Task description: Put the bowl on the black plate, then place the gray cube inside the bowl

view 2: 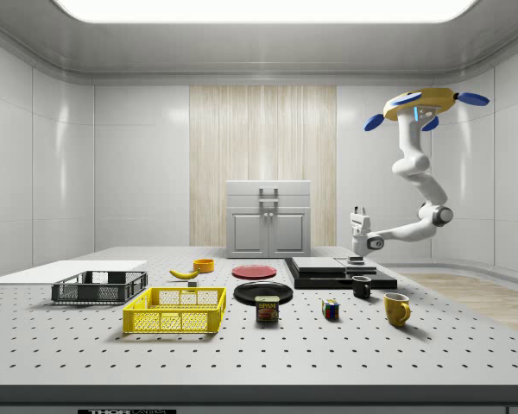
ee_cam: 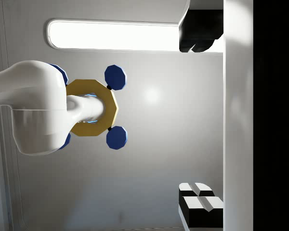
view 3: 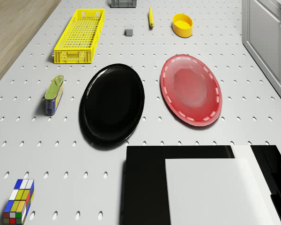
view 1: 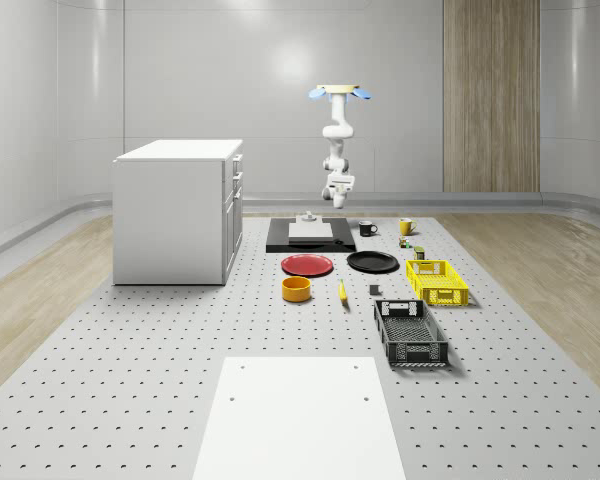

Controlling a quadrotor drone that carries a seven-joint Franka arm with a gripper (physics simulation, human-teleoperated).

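The yellow-orange bowl [view 1: 296,289] [view 3: 182,24] [view 2: 204,265] stands empty on the table, in front of the red plate [view 1: 307,265]. The black plate [view 1: 372,262] [view 3: 112,103] [view 2: 263,291] lies bare beside the red one. The small gray cube [view 1: 374,291] [view 3: 129,32] sits on the table between the banana [view 1: 342,291] and the yellow crate [view 1: 437,281]. My drone [view 1: 340,93] [view 2: 423,103] hovers high over the table's far end. The gripper [view 1: 341,181] [view 2: 358,212] [ee_cam: 202,125] hangs above the black base, turned upward toward the drone, open and holding nothing.
A black base with a white block [view 1: 311,235] [view 3: 210,187] lies under the arm. A black mug [view 1: 367,228], a yellow mug [view 1: 406,226], a can [view 3: 54,95] and a Rubik's cube [view 3: 19,201] stand nearby. A black crate [view 1: 410,333] stands well in front of the plates, and a white cabinet [view 1: 180,210] to their left.
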